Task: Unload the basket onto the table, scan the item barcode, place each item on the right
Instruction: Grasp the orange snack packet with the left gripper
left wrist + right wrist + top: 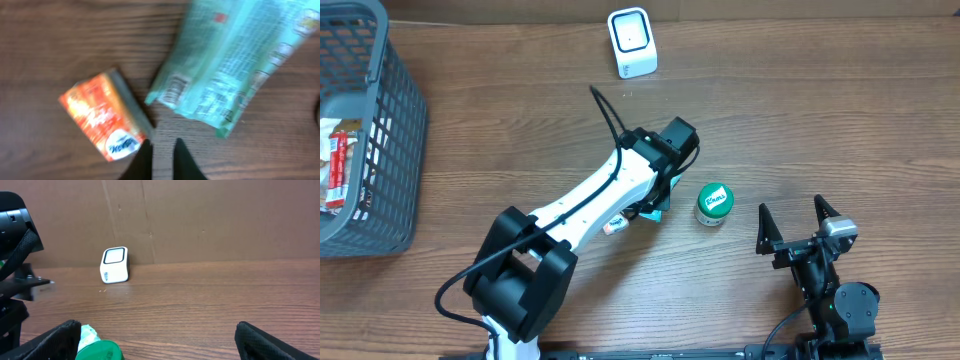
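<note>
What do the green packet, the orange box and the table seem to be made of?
Green packet: probably thin plastic film, glossy; it wrinkles and catches the light.
Orange box: likely printed cardboard, with flat faces and straight edges.
Table: wood or wood-look laminate, fairly matte, with visible grain lines.

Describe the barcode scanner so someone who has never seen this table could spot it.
Look along the far edge of the wooden table, near the middle. The scanner stands there alone: a small white upright box with a dark-rimmed window, unlike the green-lidded jar nearer the front.
</note>
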